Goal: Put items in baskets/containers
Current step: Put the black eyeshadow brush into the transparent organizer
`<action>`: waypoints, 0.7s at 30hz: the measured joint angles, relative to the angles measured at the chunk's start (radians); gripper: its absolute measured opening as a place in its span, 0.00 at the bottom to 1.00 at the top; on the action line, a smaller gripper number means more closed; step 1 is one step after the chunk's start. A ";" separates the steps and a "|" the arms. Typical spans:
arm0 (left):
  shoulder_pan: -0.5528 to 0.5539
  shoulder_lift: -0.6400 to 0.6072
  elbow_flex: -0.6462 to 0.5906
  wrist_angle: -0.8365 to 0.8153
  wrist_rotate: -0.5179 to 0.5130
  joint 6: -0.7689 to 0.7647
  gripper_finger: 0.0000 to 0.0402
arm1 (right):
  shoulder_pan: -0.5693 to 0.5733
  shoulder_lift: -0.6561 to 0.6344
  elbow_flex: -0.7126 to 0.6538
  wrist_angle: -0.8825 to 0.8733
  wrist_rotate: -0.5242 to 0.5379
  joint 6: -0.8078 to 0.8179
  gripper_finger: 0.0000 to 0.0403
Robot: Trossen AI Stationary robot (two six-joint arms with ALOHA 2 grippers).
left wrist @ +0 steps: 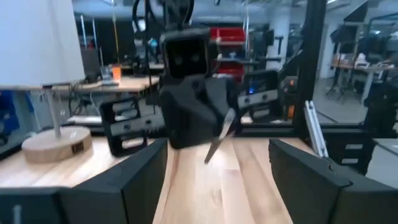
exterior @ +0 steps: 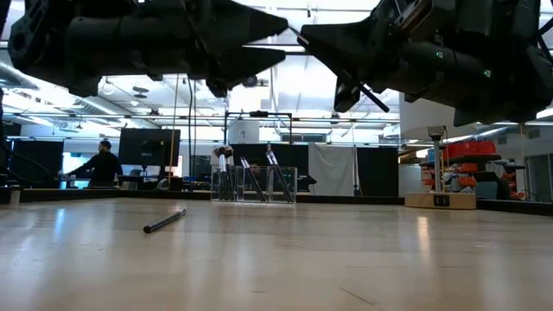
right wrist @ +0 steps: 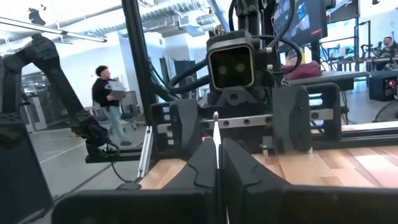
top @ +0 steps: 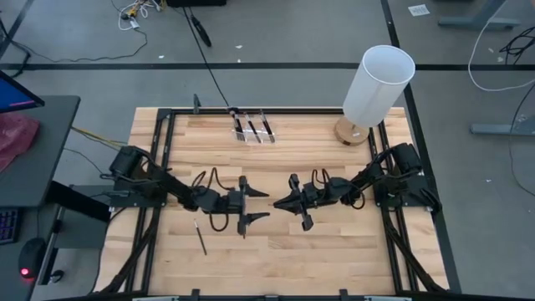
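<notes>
Readable text: none can be made out in any view.
Wooden lamp base (left wrist: 57, 142): a small dark plate is carried on its side, but its marks cannot be read.
Red bins in the room (left wrist: 227, 37): no lettering can be read on them.
Monitor beside the worktop (top: 15, 94): a blue screen is shown, nothing on it can be read.

I see even, bright overhead light on the tabletop (top: 284, 251), with only soft shadows under both arms. At table height, ceiling lights glare behind the arms, leaving them near-black silhouettes. My left wrist camera is blurred; its near fingers (left wrist: 134, 180) and the white lamp (left wrist: 40, 43) look soft.
</notes>
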 joint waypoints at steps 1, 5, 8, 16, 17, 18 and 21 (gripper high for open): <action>0.001 0.000 -0.001 0.012 0.005 0.005 0.70 | 0.000 0.000 0.000 0.000 0.000 0.000 0.02; 0.015 0.000 0.003 0.012 0.035 -0.004 0.64 | 0.000 0.000 0.000 0.000 -0.005 0.003 0.02; 0.025 0.000 0.011 0.012 0.036 -0.007 0.57 | 0.000 0.000 0.000 0.000 -0.017 0.004 0.02; 0.031 0.000 0.032 0.009 0.064 0.006 0.41 | 0.000 0.000 0.000 0.001 -0.023 0.012 0.02; 0.031 0.000 0.032 0.008 0.064 0.005 0.39 | 0.000 0.000 0.000 0.001 -0.023 0.013 0.02; 0.031 0.000 0.032 0.003 0.069 0.005 0.38 | 0.000 0.000 0.000 0.001 -0.023 0.013 0.02; 0.031 0.000 0.032 0.001 0.088 0.000 0.32 | 0.000 0.000 0.000 0.001 -0.022 0.014 0.02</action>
